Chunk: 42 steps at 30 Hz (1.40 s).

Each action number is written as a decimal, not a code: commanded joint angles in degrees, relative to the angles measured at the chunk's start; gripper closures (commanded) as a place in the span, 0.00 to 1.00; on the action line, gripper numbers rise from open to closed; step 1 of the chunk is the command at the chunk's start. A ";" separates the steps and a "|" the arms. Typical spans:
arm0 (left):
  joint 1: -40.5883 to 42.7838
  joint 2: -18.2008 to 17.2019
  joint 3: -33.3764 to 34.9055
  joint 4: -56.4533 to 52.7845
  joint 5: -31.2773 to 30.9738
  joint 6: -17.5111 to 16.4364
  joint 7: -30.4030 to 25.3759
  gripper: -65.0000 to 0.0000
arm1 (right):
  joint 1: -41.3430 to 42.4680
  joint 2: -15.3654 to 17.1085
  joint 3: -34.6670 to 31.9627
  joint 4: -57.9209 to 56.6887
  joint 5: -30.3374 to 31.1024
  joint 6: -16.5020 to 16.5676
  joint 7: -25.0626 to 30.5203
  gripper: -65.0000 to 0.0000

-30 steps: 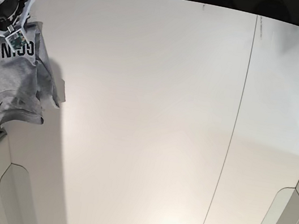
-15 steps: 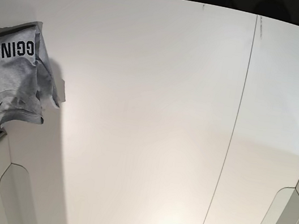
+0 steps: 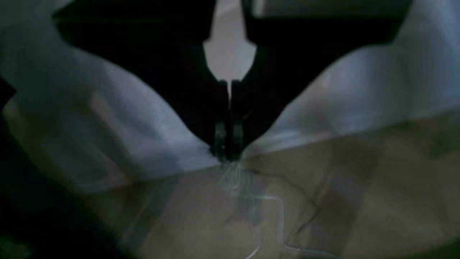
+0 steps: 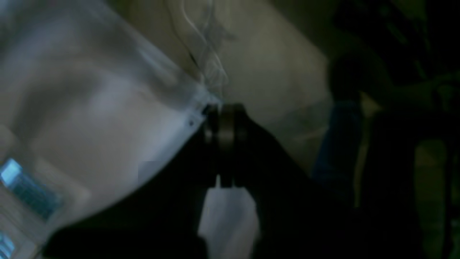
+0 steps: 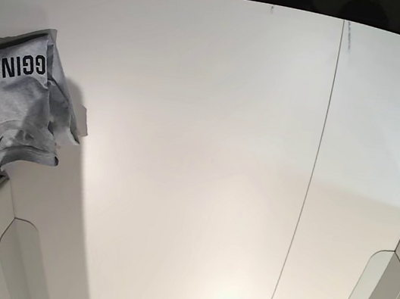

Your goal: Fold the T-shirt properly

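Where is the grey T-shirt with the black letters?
In the base view, the T-shirt lies bunched at the far left edge of the white table, letters up.

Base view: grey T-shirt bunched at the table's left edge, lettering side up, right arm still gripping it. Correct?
Not quite. The T-shirt is bunched at the left edge of the table with black lettering showing, but no arm appears in the base view; nothing grips the shirt there. The right wrist view shows the right gripper with its fingers together, away from the shirt.
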 commanded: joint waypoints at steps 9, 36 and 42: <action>-22.29 4.09 21.81 -27.47 27.78 -0.25 -39.47 1.00 | 17.68 -9.81 -12.57 -32.26 -8.72 -0.11 26.32 1.00; -50.07 15.87 27.71 -50.25 43.98 19.56 -44.98 1.00 | 31.01 -28.15 -14.47 -47.41 -3.34 -22.43 35.89 1.00; -51.21 15.87 27.71 -50.10 43.98 19.56 -45.09 1.00 | 31.04 -28.15 -14.47 -47.30 -2.51 -22.45 35.89 1.00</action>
